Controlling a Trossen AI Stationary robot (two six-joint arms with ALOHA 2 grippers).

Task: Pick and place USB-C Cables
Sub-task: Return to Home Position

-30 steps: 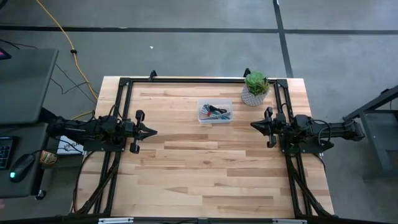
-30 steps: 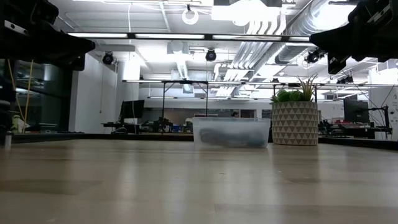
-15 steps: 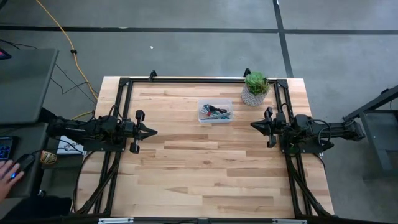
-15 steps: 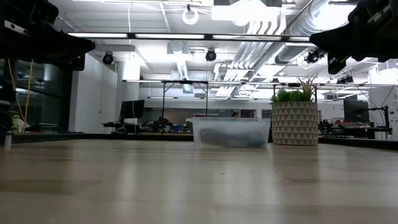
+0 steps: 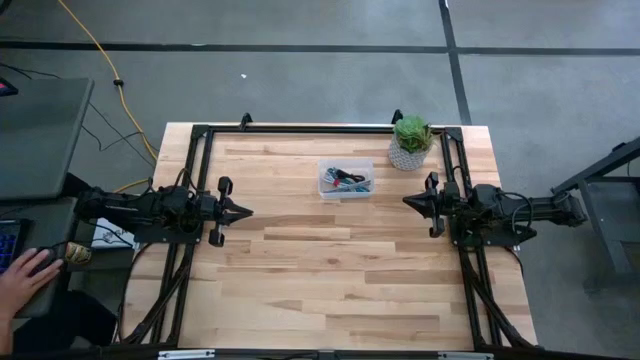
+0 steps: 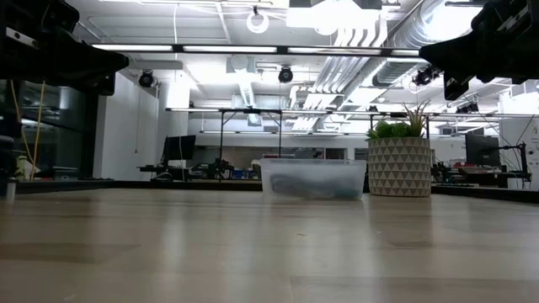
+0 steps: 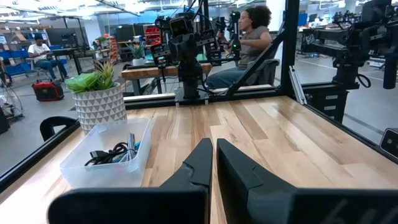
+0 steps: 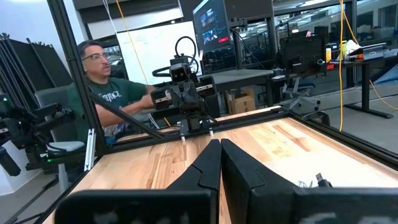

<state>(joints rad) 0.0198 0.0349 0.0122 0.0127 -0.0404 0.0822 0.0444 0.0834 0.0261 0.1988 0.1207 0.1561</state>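
A clear plastic bin (image 5: 345, 180) stands near the table's far edge and holds the coiled USB-C cables (image 5: 346, 180); black and blue-grey coils show inside it in the left wrist view (image 7: 115, 152). My left gripper (image 5: 245, 211) hovers shut over the table's left side, pointing right. My right gripper (image 5: 408, 201) hovers shut over the right side, pointing left. Both are well clear of the bin. In the low view the bin (image 6: 313, 179) rests flat on the table.
A potted plant in a patterned pot (image 5: 410, 141) stands right of the bin at the far edge. A black frame (image 5: 300, 128) borders the table. A person's hand (image 5: 25, 275) rests on a mouse off the table's left. Bare wood (image 5: 330, 280) fills the middle and near side.
Both arms have kept still. Off the table's left, a person's hand and arm have come into view and settled on the mouse.
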